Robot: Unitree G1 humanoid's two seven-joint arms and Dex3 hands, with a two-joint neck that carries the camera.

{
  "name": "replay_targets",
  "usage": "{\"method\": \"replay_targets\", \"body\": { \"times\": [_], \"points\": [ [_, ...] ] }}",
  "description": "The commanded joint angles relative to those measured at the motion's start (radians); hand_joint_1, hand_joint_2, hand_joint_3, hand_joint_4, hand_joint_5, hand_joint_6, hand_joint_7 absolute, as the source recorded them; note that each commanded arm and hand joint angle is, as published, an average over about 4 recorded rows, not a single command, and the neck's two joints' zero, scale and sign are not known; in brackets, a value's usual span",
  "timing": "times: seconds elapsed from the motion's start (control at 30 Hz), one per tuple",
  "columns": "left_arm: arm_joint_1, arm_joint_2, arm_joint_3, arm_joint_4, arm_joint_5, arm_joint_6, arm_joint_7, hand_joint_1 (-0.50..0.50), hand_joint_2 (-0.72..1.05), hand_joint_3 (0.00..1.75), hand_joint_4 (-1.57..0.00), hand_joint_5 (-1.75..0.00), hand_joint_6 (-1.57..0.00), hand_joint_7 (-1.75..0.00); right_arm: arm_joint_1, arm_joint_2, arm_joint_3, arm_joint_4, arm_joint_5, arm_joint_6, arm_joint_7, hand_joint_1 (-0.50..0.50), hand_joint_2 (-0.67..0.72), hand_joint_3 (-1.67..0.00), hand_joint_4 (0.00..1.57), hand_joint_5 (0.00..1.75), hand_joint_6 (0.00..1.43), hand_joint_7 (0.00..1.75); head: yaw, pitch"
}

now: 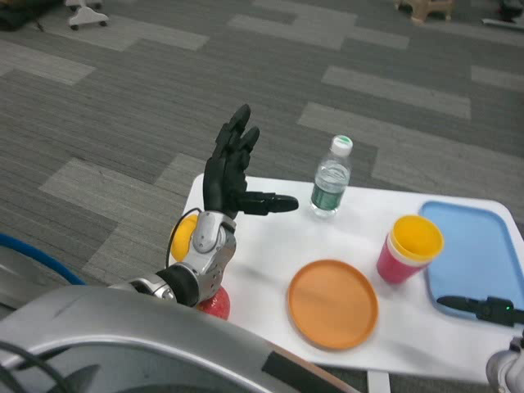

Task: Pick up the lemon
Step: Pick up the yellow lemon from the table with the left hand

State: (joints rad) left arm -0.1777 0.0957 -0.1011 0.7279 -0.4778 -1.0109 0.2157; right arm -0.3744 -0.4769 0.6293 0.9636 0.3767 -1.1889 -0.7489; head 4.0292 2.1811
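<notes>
The yellow lemon [182,236] lies at the table's left edge, mostly hidden behind my left wrist. My left hand [233,175] is raised above the table's left part with fingers stretched upward and thumb pointing right, holding nothing. It sits above and a little right of the lemon. Only part of my right hand [479,307] and wrist shows at the lower right, resting by the blue tray's near edge.
A red object [214,304] peeks out below my left forearm. An orange plate [332,304] lies front centre, a water bottle [331,178] stands at the back, a pink cup with a yellow one inside [408,249] stands next to the blue tray [475,246].
</notes>
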Motion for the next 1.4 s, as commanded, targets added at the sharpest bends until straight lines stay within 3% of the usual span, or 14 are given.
{"method": "replay_targets", "body": {
  "times": [0.03, 0.17, 0.5, 0.63, 1.03, 1.4],
  "points": [
    [0.062, 0.007, 0.1, -0.068, 0.047, 0.0, 0.018, 0.5, -0.1, 0.09, 0.0, -0.62, -0.21, -0.28, -0.006, -0.012, 0.004, 0.01, 0.007, -0.008, -0.006, -0.17, 0.34, 0.0, 0.37, 0.0, 0.0, 0.0, 0.013, -0.003],
    [0.095, 0.007, 0.141, -0.115, 0.067, 0.011, 0.023, 0.5, -0.1, 0.07, 0.0, -0.62, -0.22, -0.28, -0.011, -0.014, 0.017, 0.02, 0.008, -0.007, -0.01, -0.17, 0.34, 0.0, 0.37, 0.0, 0.0, 0.0, 0.024, -0.004],
    [0.055, 0.007, 0.056, -0.091, 0.039, 0.012, -0.006, 0.5, -0.1, 0.09, 0.0, -0.62, -0.24, -0.28, -0.011, -0.007, 0.023, 0.019, 0.008, -0.007, -0.01, -0.17, 0.34, 0.0, 0.37, 0.0, 0.0, 0.0, 0.018, -0.005],
    [0.05, 0.009, 0.051, -0.085, 0.038, 0.012, -0.007, 0.5, -0.1, 0.02, 0.0, -0.62, -0.24, -0.28, -0.01, -0.005, 0.021, 0.017, 0.007, -0.008, -0.01, -0.17, 0.34, 0.0, 0.37, 0.0, 0.0, 0.0, 0.017, -0.004],
    [0.051, 0.009, 0.049, -0.097, 0.038, 0.012, -0.006, 0.5, -0.1, 0.09, 0.0, -0.62, -0.21, -0.28, -0.009, -0.008, 0.023, 0.017, 0.008, -0.008, -0.01, -0.17, 0.34, 0.0, 0.37, 0.0, 0.0, 0.0, 0.02, -0.003],
    [0.093, 0.001, 0.141, -0.271, 0.12, 0.061, 0.002, 0.5, -0.04, 0.09, 0.0, -0.64, -0.16, -0.28, -0.008, -0.011, 0.024, 0.015, 0.008, -0.008, -0.01, -0.17, 0.34, 0.0, 0.37, 0.0, 0.0, 0.0, 0.023, 0.002]
  ]
}}
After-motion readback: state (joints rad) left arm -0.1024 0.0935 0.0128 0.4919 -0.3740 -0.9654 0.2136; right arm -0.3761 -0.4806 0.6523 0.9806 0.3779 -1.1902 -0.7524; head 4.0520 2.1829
